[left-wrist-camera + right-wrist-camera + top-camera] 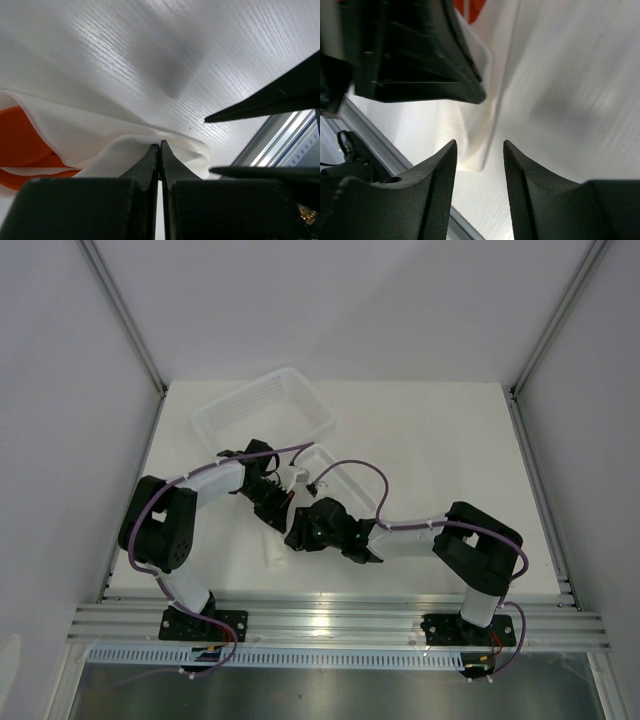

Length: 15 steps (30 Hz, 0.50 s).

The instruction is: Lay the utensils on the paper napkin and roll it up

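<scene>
The white paper napkin (pixel 100 135) lies folded over on the table, and its creases run into the tips of my left gripper (pixel 160 145), which is shut on the fold. Orange utensils (pixel 20 142) show under the folded edge at the left. A strip of the same orange (pixel 470 10) shows at the top of the right wrist view. My right gripper (pixel 479 145) stands open just short of the napkin's corner (pixel 470 130), holding nothing. From above, both grippers (pixel 270 498) (pixel 300 537) meet over the napkin (pixel 272 552) near the table's middle.
A large translucent basket (pixel 215 415) stands at the back, tilted. A small white tray (pixel 340 468) lies behind the grippers. The metal rail (pixel 330 620) runs along the near edge, close to the napkin. The two grippers are almost touching.
</scene>
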Tool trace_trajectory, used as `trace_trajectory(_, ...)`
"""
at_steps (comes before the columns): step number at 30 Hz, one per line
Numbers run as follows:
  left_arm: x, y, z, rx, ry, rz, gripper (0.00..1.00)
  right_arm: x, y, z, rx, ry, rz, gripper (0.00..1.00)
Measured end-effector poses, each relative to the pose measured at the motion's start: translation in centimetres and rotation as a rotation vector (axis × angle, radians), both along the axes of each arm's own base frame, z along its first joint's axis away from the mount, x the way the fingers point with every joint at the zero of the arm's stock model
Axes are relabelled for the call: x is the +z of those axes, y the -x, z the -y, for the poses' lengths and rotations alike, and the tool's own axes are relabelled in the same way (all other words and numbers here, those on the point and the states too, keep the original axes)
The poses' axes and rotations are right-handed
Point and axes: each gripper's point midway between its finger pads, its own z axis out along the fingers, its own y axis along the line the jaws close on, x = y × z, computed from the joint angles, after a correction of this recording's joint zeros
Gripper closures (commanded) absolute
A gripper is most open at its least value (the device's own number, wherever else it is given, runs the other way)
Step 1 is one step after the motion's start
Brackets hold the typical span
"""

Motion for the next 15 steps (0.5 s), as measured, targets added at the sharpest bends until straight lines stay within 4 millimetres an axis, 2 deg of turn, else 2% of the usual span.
trace_trajectory(6, 0.1, 0.1, 0.2, -0.002, 0.010, -0.004, 0.99, 1.0, -0.4, -1.8, 0.022, -0.034, 0.033, 0.52)
trace_trajectory(14, 0.3, 0.1, 0.4, -0.004, 0.022, -0.009, 0.99, -1.3, -0.7, -2.4, 0.020, 0.023, 0.014, 0.53)
trace_trajectory(15, 0.3, 0.1, 0.4, -0.004, 0.022, -0.010, 0.99, -1.5, -0.7, -2.2, 0.017, 0.033, 0.013, 0.57)
